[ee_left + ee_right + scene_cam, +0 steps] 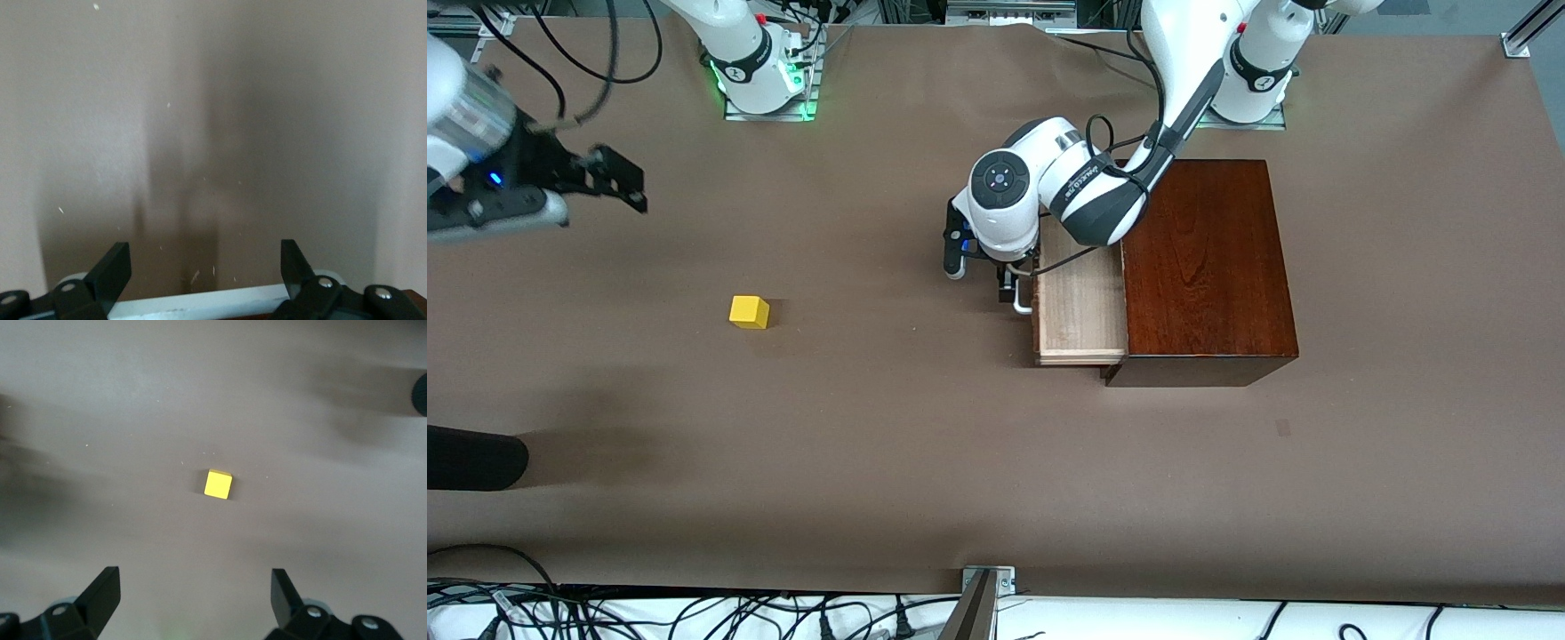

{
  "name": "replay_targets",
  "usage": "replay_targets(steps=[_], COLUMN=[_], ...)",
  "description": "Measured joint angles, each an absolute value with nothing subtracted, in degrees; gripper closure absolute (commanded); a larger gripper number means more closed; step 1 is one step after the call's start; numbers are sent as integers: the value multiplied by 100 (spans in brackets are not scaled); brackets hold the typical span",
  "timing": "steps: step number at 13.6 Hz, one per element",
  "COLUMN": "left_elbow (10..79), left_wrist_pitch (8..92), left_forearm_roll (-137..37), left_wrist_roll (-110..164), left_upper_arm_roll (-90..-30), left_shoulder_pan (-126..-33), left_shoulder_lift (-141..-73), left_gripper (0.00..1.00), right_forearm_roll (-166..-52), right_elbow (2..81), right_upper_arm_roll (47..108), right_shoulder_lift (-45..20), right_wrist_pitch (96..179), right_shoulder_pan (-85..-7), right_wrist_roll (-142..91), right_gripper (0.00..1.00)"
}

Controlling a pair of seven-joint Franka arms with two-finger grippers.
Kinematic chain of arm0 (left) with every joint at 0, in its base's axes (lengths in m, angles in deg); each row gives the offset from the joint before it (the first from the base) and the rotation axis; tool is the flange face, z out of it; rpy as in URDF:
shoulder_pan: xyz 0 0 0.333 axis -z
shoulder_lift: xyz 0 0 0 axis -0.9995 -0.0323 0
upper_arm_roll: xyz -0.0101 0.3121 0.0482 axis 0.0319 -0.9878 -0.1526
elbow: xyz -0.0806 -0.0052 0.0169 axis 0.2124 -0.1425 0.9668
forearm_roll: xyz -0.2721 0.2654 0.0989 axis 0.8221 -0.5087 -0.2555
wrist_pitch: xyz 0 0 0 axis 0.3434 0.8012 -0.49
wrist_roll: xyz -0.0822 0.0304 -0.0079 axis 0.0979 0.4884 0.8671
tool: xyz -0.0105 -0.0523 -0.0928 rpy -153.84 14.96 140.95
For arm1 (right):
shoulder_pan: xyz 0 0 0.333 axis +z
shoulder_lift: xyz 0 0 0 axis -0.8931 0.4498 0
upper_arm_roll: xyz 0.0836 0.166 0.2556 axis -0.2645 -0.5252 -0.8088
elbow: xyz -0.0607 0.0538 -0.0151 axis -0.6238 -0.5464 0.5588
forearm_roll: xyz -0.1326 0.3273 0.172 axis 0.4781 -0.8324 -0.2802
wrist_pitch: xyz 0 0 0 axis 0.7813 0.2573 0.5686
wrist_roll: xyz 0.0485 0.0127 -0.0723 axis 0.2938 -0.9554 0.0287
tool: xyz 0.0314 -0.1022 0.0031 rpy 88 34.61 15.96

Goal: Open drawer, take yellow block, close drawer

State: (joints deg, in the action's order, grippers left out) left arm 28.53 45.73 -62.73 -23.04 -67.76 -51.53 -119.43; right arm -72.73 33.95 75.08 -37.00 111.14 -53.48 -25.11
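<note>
The drawer [1080, 307] stands partly pulled out of the mahogany box [1209, 267], and the part of its pale wood tray that shows is bare. My left gripper [1009, 298] is at the drawer's white handle [1021, 304]. In the left wrist view the left gripper [203, 267] is open, and the white handle bar [200, 303] lies between its fingers. The yellow block [749, 312] lies on the table toward the right arm's end. My right gripper [623, 182] is open and empty, up over the table, and its wrist view [193, 590] shows the block [218, 484] below.
The brown table cover [925, 444] spreads round the box. A black rounded object [471, 458] juts in at the edge of the view, nearer the front camera than the block. Cables lie along the near edge.
</note>
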Motion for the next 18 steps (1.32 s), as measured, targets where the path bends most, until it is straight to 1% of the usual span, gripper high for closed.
replay_targets(steps=[3, 10, 13, 15, 16, 18], left_elbow=[2771, 2749, 2752, 2726, 2701, 2655], left_wrist_pitch=[3880, 3032, 2972, 3188, 3216, 3036], left_forearm_roll=[-6471, -6851, -6851, -6851, -6812, -6671], left_wrist_roll=[-2305, -2343, -2354, -2270, -2059, -1448], left_upper_arm_roll=[-6881, -6917, -6905, -6851, -6819, -6836], left_shoulder_pan=[-5263, -5614, -5673, -5670, -5670, -5795], left_shoulder_lift=[-11937, -11879, -11855, -11744, -11607, -11127], left_gripper=[0, 0, 0, 0, 0, 0], right_forearm_roll=[-7273, -7270, -7270, -7269, -7269, -7269], right_elbow=[3387, 3298, 3291, 3270, 3269, 3269], right_upper_arm_roll=[7604, 7611, 7612, 7613, 7621, 7657], right_shoulder_lift=[-3798, -3688, -3617, -3592, -3582, -3555], right_wrist_pitch=[11082, 11078, 11129, 11190, 11201, 11247], right_shoulder_pan=[-5351, -5350, -5351, -5351, -5353, -5356], right_wrist_roll=[-2581, -2598, -2598, -2598, -2598, -2598], right_gripper=[0, 0, 0, 0, 0, 0])
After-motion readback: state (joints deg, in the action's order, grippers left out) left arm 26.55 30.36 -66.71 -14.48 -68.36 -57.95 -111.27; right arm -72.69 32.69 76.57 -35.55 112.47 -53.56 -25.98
